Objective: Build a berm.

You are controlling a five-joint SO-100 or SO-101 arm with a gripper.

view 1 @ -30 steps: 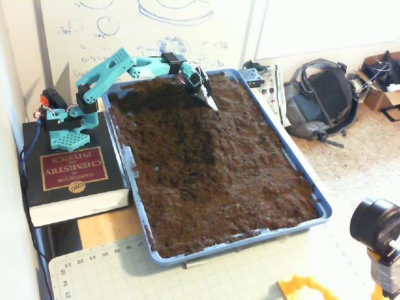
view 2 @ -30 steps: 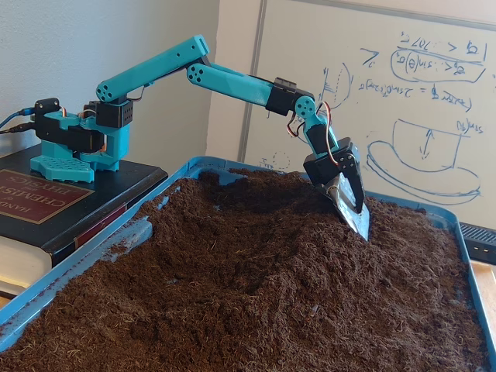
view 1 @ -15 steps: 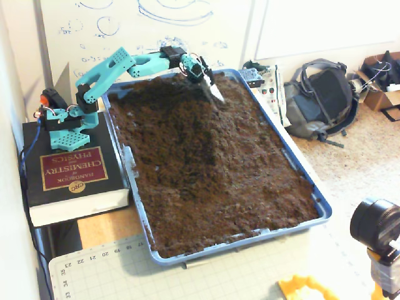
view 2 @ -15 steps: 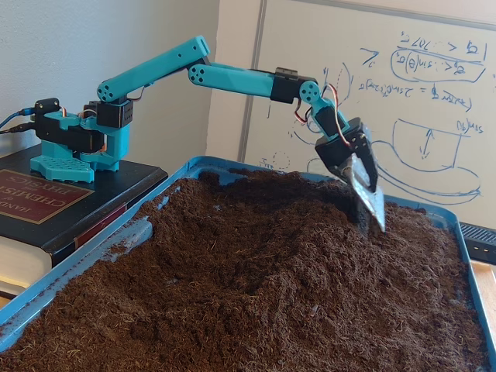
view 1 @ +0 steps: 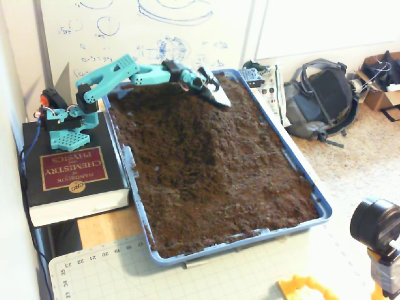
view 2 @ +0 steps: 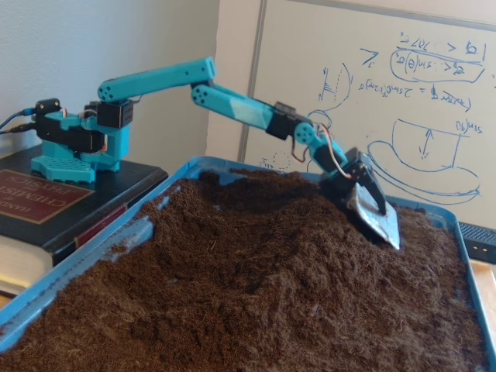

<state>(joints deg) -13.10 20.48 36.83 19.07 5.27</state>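
Berm (view 1: 187, 134) of crumbly soil in blue tray (view 1: 315, 197), whiteboard (view 2: 403, 85) behind, gripper (view 2: 380, 221) state unclear.

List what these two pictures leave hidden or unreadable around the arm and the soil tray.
- Gripper: a black finger shows in front of the flat scoop blade, so open or shut cannot be told.
- Blade tip: whether it touches the soil is unclear in both.
- Berm: height unreadable from above.
- Tray: near end cut off by the bottom edge in the low view.
- Whiteboard writing: too small.
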